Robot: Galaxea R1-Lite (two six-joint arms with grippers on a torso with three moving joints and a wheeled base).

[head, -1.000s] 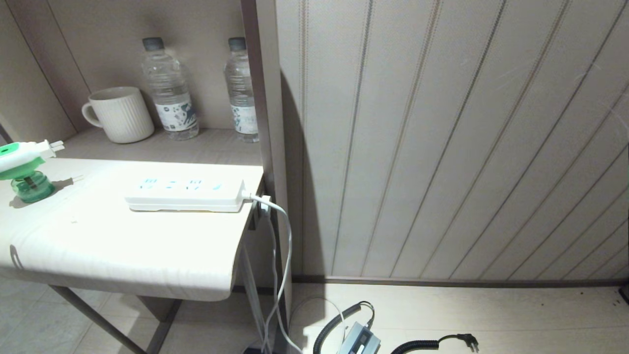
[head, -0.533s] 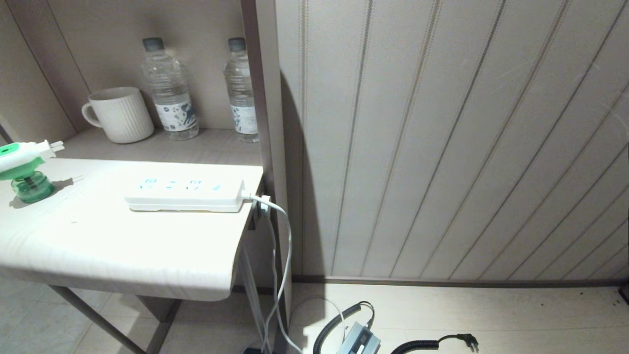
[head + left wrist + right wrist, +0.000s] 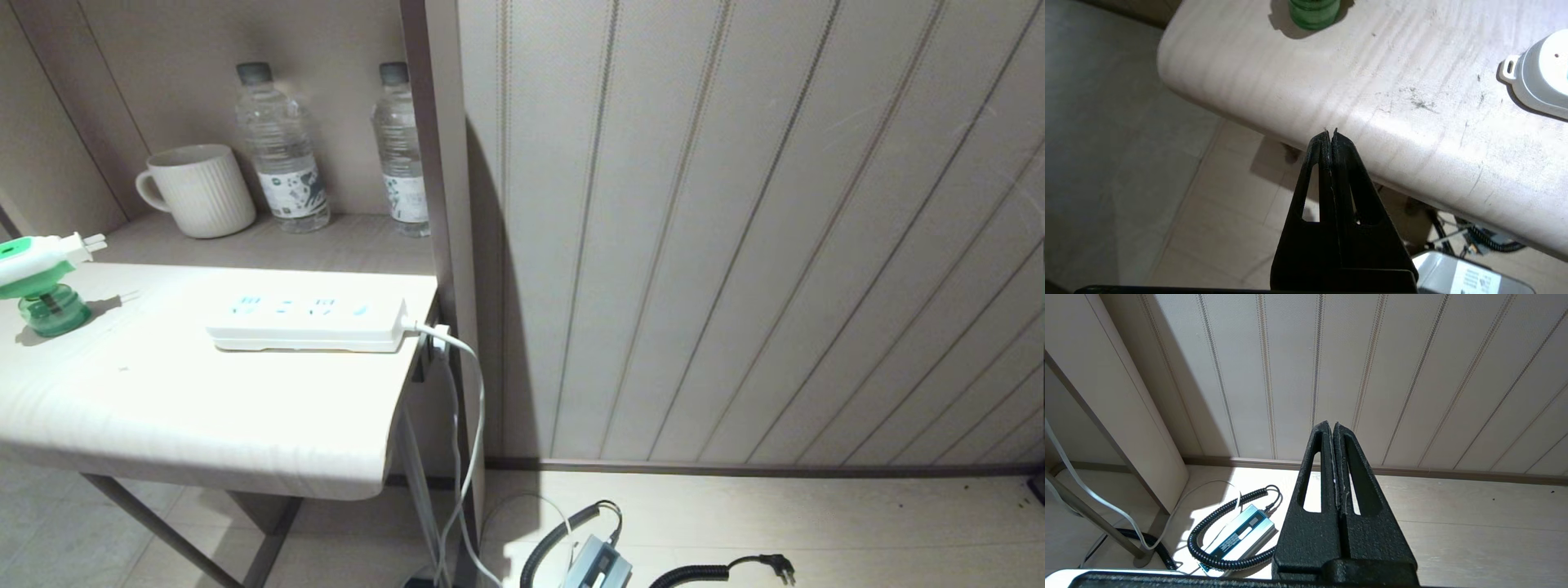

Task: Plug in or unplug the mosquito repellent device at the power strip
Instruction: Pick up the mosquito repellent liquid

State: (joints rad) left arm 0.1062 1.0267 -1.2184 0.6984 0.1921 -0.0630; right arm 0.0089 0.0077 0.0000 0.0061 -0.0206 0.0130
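The mosquito repellent device (image 3: 39,282) stands upright at the left end of the white table (image 3: 204,408), its prongs pointing right, free of any socket. Only its green bottle (image 3: 1314,12) shows in the left wrist view. The white power strip (image 3: 306,322) lies flat near the table's right edge, with its cord running off the end; one end of it (image 3: 1541,77) shows in the left wrist view. My left gripper (image 3: 1330,132) is shut and empty, in front of the table's near edge and apart from the device. My right gripper (image 3: 1329,425) is shut and empty, parked low above the floor and facing the wall.
A ribbed white mug (image 3: 200,189) and two clear water bottles (image 3: 282,147) stand in the shelf recess behind the table. On the floor lie a silver adapter (image 3: 598,563) and a coiled black cable (image 3: 702,572). A panelled wall fills the right side.
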